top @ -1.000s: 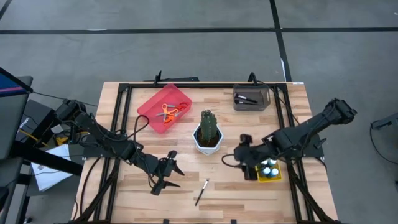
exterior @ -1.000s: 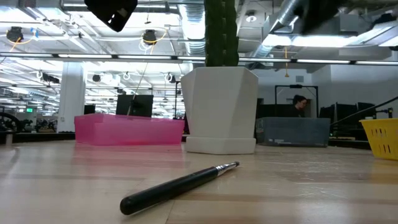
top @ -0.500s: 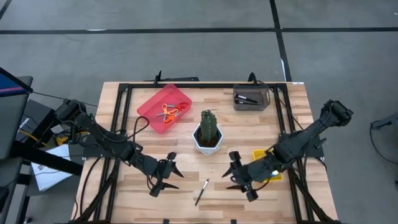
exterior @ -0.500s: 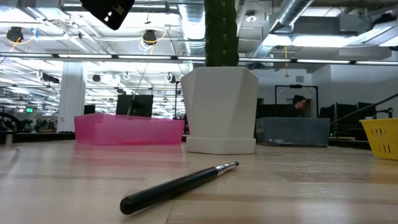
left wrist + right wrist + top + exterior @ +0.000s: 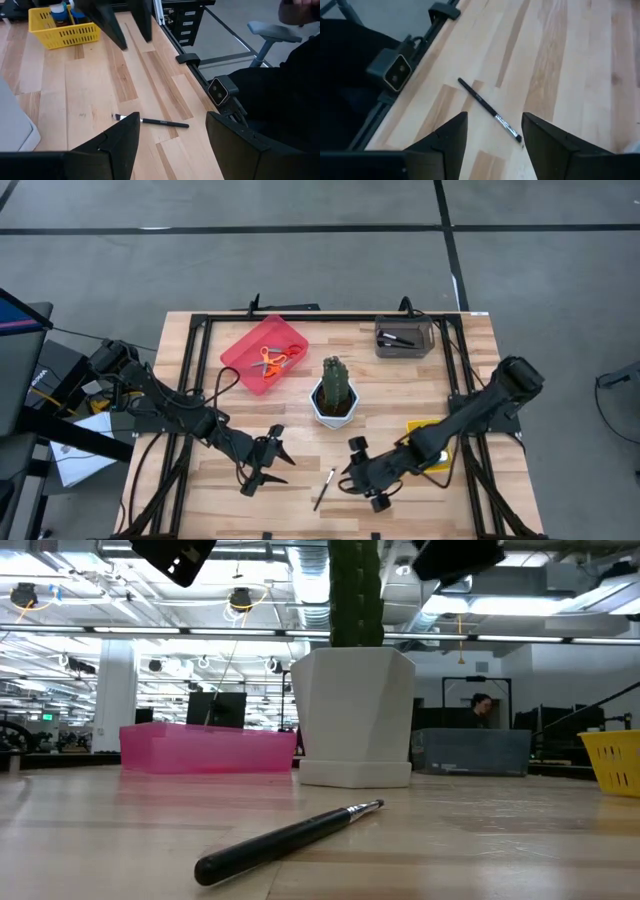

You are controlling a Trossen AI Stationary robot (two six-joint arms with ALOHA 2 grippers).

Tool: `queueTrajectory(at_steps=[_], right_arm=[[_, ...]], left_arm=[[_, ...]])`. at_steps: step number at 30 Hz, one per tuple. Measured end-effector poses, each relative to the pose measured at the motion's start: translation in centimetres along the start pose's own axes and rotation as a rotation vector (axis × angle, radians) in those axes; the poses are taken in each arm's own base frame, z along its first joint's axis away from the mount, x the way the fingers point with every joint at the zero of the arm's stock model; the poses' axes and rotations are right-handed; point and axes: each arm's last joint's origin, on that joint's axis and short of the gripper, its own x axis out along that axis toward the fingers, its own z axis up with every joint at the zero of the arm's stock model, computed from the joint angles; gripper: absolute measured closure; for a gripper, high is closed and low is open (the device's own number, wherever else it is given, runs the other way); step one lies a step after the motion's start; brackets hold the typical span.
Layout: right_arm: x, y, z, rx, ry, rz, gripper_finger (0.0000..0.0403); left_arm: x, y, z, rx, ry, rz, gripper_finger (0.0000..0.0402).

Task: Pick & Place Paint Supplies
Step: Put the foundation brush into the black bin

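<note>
A thin dark-handled paintbrush (image 5: 324, 489) lies flat on the wooden table near its front edge, and shows too in the low view (image 5: 290, 837). My right gripper (image 5: 356, 473) hovers open just right of it, with the paintbrush (image 5: 487, 111) ahead of its fingers. My left gripper (image 5: 268, 462) waits open to the brush's left, above the table, the paintbrush (image 5: 152, 121) in its view. Blue paint bottles (image 5: 62, 10) stand in a yellow basket (image 5: 62, 32). Orange-handled scissors (image 5: 270, 361) lie in a pink tray (image 5: 240, 350).
A green cactus in a white pot (image 5: 335, 392) stands mid-table behind the brush. A grey bin (image 5: 404, 338) with a dark item sits at the far right. My right arm hides most of the yellow basket (image 5: 441, 464). Black frame rails run along the table's sides.
My right gripper has left the yellow basket and swung toward the table's left and near edge, sinking and rolling as it came, and now hangs beside the paintbrush. The brush has not moved.
</note>
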Motion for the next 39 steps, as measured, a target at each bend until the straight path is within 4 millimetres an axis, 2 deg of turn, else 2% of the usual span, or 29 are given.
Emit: queueTrajectory(at_steps=[12, 17, 26, 31, 39], right_arm=[[5.5, 0.0, -2.5, 0.000, 0.089, -0.028, 0.0238], [7.2, -0.7, -3.6, 0.016, 0.133, -0.045, 0.0247], [8.5, -2.9, -3.5, 0.087, 0.113, -0.034, 0.0261], [9.2, -3.7, -4.2, 0.107, 0.148, -0.009, 0.0266], [9.7, -3.8, -4.7, 0.096, 0.165, 0.016, 0.0267]], left_arm=[[0.0, 0.0, 0.0, 0.002, 0.002, 0.000, 0.0179], [0.0, 0.0, 0.0, 0.001, -0.001, -0.001, 0.0179], [0.0, 0.0, 0.0, 0.001, -0.001, -0.004, 0.0179], [0.0, 0.0, 0.0, -0.001, -0.001, -0.004, 0.0179], [0.0, 0.0, 0.0, -0.001, -0.002, -0.001, 0.0179]])
